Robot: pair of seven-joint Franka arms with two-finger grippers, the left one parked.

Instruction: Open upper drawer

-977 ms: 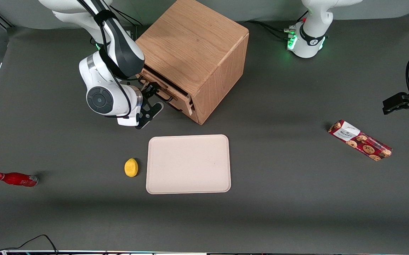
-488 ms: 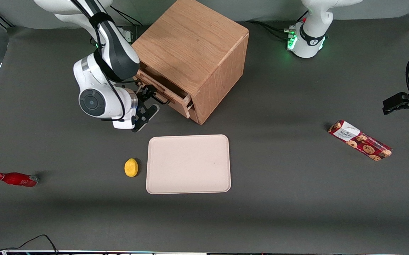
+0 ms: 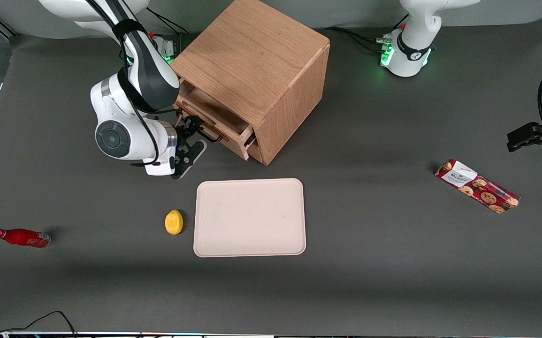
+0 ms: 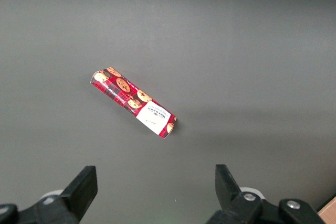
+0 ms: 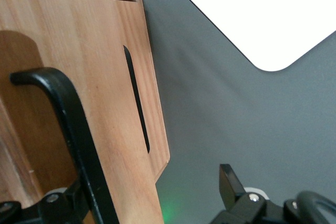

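The wooden cabinet (image 3: 252, 56) sits top centre of the front view and has not shifted. What has moved is the upper drawer (image 3: 205, 104): a second ago its front stood only slightly proud of the cabinet face, and now it has come well out, so a strip of its open inside shows under the cabinet top. The bottom drawer, seen only edge-on, appears to be still in. The right arm's gripper (image 3: 192, 127) has backed off with the drawer, down the frame toward the camera and the working arm's end of the table. Its fingers (image 5: 229, 179) are spread wide rather than pinching. The black bar handle (image 5: 73, 129) passes between them, close against one finger, so this looks like a hooked pull. I judge the task well along, with a little more travel perhaps left.
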